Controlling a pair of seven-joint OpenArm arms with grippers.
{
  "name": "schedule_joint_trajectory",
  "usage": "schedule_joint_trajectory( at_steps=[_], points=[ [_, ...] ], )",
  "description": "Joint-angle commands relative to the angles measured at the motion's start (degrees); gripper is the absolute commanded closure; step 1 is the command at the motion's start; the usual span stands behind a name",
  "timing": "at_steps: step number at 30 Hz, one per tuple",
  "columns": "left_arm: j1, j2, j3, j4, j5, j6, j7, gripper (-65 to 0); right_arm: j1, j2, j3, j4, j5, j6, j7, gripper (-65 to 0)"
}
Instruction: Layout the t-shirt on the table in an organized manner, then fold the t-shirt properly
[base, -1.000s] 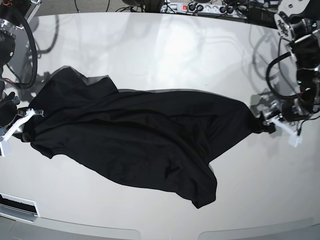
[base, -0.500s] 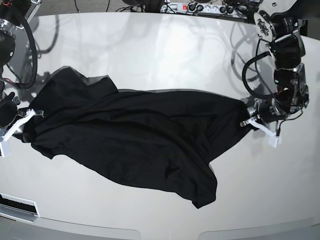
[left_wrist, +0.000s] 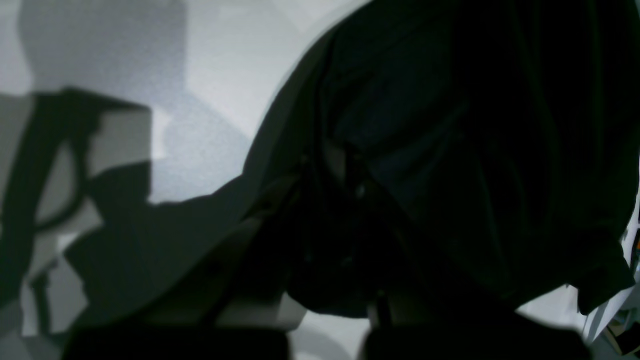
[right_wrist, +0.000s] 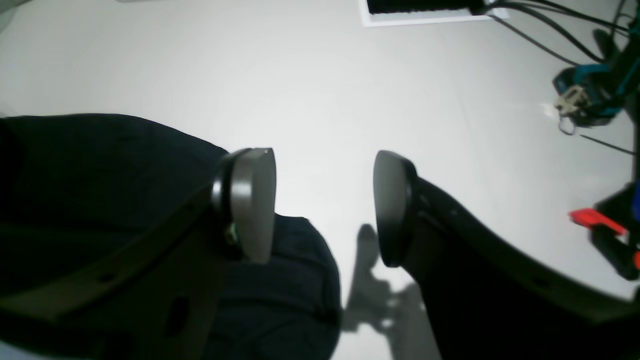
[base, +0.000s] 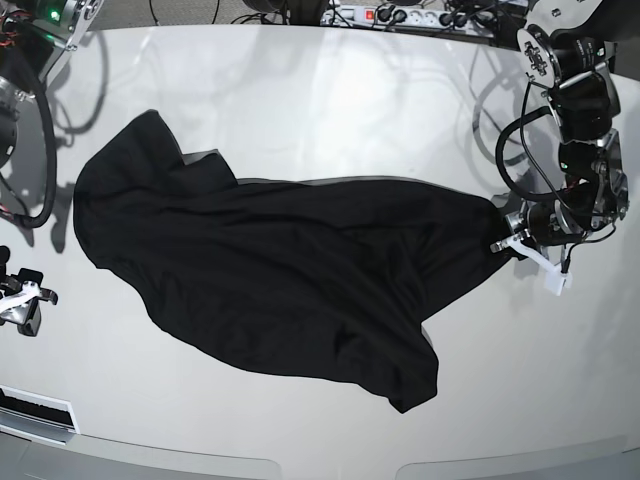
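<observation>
The task is at its start: the t-shirt (base: 270, 270) lies rumpled and skewed across the middle of the bench (base: 330, 100), neither spread flat nor folded. At the base view's left, the right end effector (base: 22, 297) hovers spread above bare bench, apart from the cloth's edge. At the right, the left end effector (base: 520, 245) touches the shirt's far corner; it pinches the dark fabric there.

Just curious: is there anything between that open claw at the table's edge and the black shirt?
Nothing: in the base view, only bare table separates the right gripper from the t-shirt.
</observation>
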Motion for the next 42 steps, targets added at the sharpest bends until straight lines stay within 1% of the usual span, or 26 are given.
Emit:
schedule_joint_trajectory(
  at_steps=[1, 4, 7, 10, 12, 14, 17, 19, 21, 23, 25, 28, 30, 34, 39, 42],
  points=[
    [-1.36, -1.09, -0.02, 0.70, -0.68, -0.02, -0.70, 0.0, 0.68, 1.38, 0.74, 0.94, 1.49, 0.96, -0.24, -33.2],
    [-1.20, -2.05, -0.02, 0.70, -0.68, 0.00, -0.87, 0.0, -1.57, 1.29, 2.97, 0.92, 6.43, 1.27, -4.50, -33.2],
    [-1.42, -2.91, -0.02, 0.70, -1.01, 0.00, -0.94, 0.0, -6.56, 1.20, 6.95, 0.92, 13.16, 1.38, -6.12, -33.2],
    [-1.97, -3.32, 0.00, 0.70, -1.33, 0.00, -1.29, 0.0, -11.58, -0.09, 11.41, 0.92, 18.47, 5.01, -6.69, -33.2],
    [-2.23, -3.54, 0.00, 0.70, -1.38, 0.00, -1.31, 0.0, -15.52, -1.11, 12.61, 0.92, 22.27, 7.04, -6.91, -33.2],
    [-2.19, -3.78, 0.00, 0.70, -1.40, -0.02, -1.27, 0.0, -19.45, -2.75, 12.57, 0.92, 23.52, 8.35, -6.91, -33.2],
    [-2.21, -3.80, 0.00, 0.70, -1.38, 0.00, -1.25, 0.0, -24.15, -6.49, 12.55, 0.90, 25.77, 9.64, -6.88, -33.2],
    [-2.23, -3.80, 0.00, 0.70, -2.19, -0.02, -1.27, 0.0, -26.10, -9.03, 12.55, 0.81, 25.90, 9.94, -6.88, -33.2],
    [-2.21, -3.80, 0.00, 0.70, -2.67, -0.02, -1.25, 0.0, -27.21, -10.88, 12.55, 0.02, 25.51, 9.94, -6.10, -33.2],
    [-2.19, -3.80, 0.00, 0.70, -2.67, -0.02, -1.25, 0.0, -27.30, -11.69, 12.55, -1.90, 25.03, 9.92, -4.42, -33.2],
    [-2.14, -3.96, 0.00, 0.70, -2.64, -0.02, -0.90, 0.0, -26.95, -11.76, 12.55, -5.29, 24.87, 9.88, -2.82, -33.2],
    [-2.19, -4.46, 0.00, 0.70, -3.13, -0.02, -0.07, 0.0, -25.18, -11.85, 12.55, -12.35, 24.90, 10.19, -2.58, -33.2],
    [-2.19, -4.76, 0.00, 0.70, -4.31, -0.02, 0.04, 0.0, -23.34, -11.80, 12.66, -17.90, 24.90, 11.85, -2.43, -33.2],
    [-2.16, -4.94, 0.00, 0.70, -4.57, 0.00, 0.04, 0.0, -19.26, -11.80, 13.55, -26.25, 25.77, 14.32, -2.38, -33.2],
    [-2.16, -4.92, 0.00, 0.70, -4.57, 0.00, 0.04, 0.0, -15.89, -11.96, 13.77, -31.58, 25.79, 15.65, -2.36, -33.2],
    [-2.19, -4.87, 0.00, 0.70, -4.61, 0.00, 0.02, 0.0, -14.88, -12.07, 13.77, -33.64, 26.93, 17.18, -2.40, -33.2]
  ],
)
